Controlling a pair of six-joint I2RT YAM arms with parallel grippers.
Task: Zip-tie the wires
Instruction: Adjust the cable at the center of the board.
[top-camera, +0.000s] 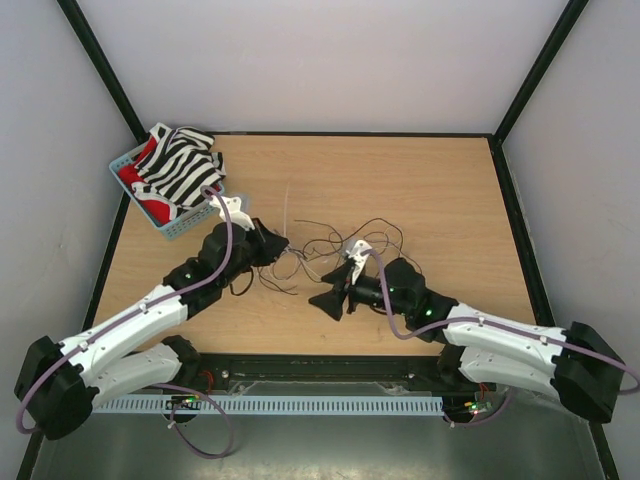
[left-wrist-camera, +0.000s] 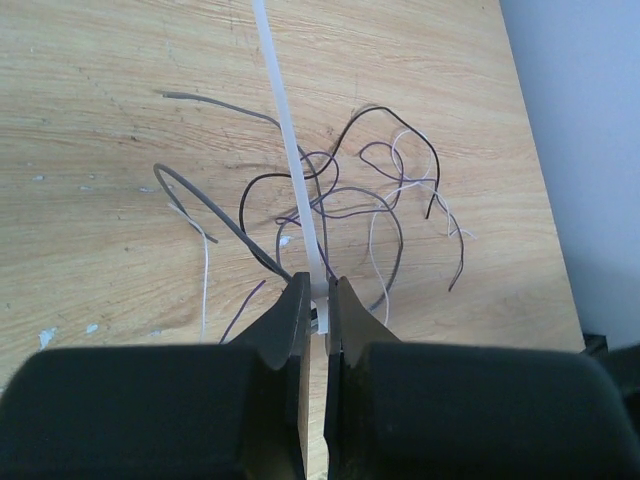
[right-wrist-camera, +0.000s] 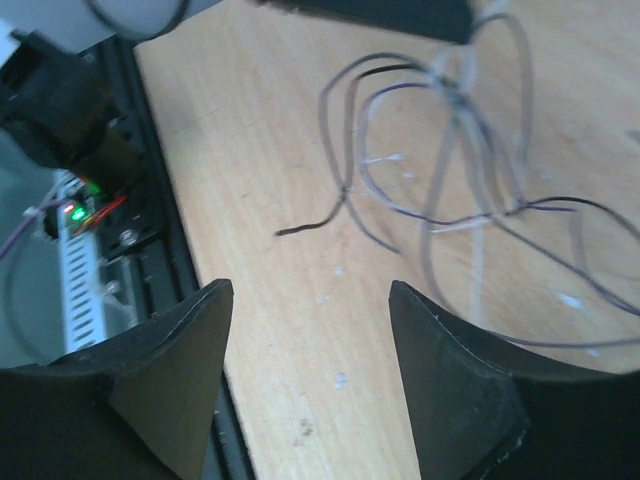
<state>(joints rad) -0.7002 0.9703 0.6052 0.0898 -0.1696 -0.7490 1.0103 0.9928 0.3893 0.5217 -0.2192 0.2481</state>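
Observation:
The wires (top-camera: 335, 247) lie in a loose dark and pale tangle on the wooden table (top-camera: 440, 190), between the two arms. In the left wrist view the wires (left-wrist-camera: 385, 110) spread out beyond my left gripper (left-wrist-camera: 318, 287), which is shut on a white zip tie (left-wrist-camera: 290, 150). The tie's strip runs straight away from the jaws, and from above the zip tie (top-camera: 285, 210) points to the far side. My left gripper (top-camera: 276, 245) sits at the tangle's left edge. My right gripper (top-camera: 335, 288) stands open over bare wood with nothing between its jaws (right-wrist-camera: 310, 295); the wires (right-wrist-camera: 345, 190) lie just beyond it.
A blue basket (top-camera: 185, 228) holding a striped black-and-white cloth (top-camera: 180, 165) stands at the table's far left corner. The table's near edge with a black rail (right-wrist-camera: 150, 200) is close on the near side of my right gripper. Dark frame posts rise at the back corners.

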